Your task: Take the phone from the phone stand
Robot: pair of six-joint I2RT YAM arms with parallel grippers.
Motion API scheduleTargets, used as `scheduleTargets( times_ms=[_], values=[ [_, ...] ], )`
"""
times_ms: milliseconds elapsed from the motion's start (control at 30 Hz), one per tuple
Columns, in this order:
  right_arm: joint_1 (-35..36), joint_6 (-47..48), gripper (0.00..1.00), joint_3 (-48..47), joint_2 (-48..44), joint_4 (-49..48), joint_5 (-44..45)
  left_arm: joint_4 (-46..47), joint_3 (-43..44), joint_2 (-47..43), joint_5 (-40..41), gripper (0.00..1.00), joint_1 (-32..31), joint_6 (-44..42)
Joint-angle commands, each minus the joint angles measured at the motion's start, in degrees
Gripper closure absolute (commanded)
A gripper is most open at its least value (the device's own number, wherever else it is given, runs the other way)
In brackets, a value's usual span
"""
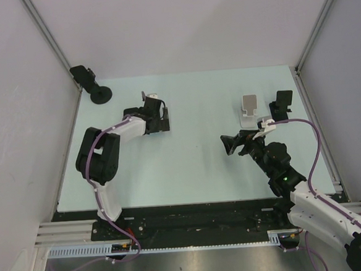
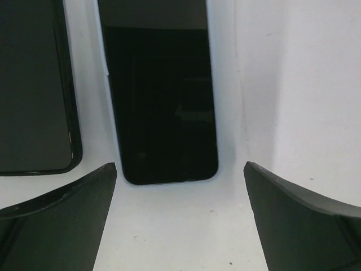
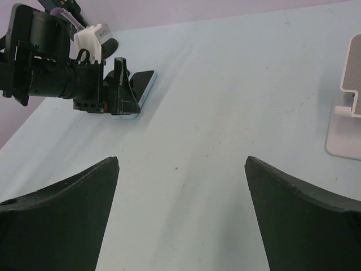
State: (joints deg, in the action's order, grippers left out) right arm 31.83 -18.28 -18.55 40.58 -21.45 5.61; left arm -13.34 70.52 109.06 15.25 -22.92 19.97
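Observation:
The phone (image 2: 161,90), a black slab with a dark screen, lies flat on the pale table. In the right wrist view the phone (image 3: 144,86) shows a light blue edge under the left gripper. My left gripper (image 2: 180,165) hovers low over the phone's near end, jaws spread wide and touching nothing. In the top view the left gripper (image 1: 159,115) is at the table's back left. The white phone stand (image 1: 249,110) stands bare at the back right, also seen as the stand (image 3: 345,107) at the right edge. My right gripper (image 1: 232,143) is open and holds nothing, in front of the stand.
A second dark flat slab with a black rim (image 2: 34,84) lies just left of the phone. A black holder (image 1: 282,106) stands right of the white stand. A black mount on a round base (image 1: 94,86) sits at the back left corner. Walls enclose the table.

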Motion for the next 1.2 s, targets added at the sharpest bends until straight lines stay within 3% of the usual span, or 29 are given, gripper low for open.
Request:
scheduleTargets(
  times_ms=[0,200,400,533,733,1167],
  values=[
    [-0.11,0.53,0.00,0.09,0.20,-2.89,0.72,-1.60,3.04,1.50,3.04,0.00,0.07,1.83],
    [-0.11,0.62,0.00,0.09,0.03,-2.81,0.81,-3.00,3.83,3.79,2.42,0.02,0.77,2.53],
    [-0.11,0.62,0.00,0.18,0.03,-2.81,0.63,-3.36,4.54,4.59,1.37,0.16,1.30,1.92],
    [-0.11,0.70,0.00,0.09,-0.06,-2.81,0.63,-3.62,5.06,4.59,1.02,0.30,1.91,1.57],
    [-0.11,0.71,0.00,0.09,0.03,-2.89,0.55,-3.88,6.38,4.68,0.31,0.37,3.23,-0.10],
    [-0.11,0.71,0.00,0.09,0.38,-3.16,0.11,-4.59,7.26,6.61,-2.32,0.36,4.11,-4.50]
  ],
)
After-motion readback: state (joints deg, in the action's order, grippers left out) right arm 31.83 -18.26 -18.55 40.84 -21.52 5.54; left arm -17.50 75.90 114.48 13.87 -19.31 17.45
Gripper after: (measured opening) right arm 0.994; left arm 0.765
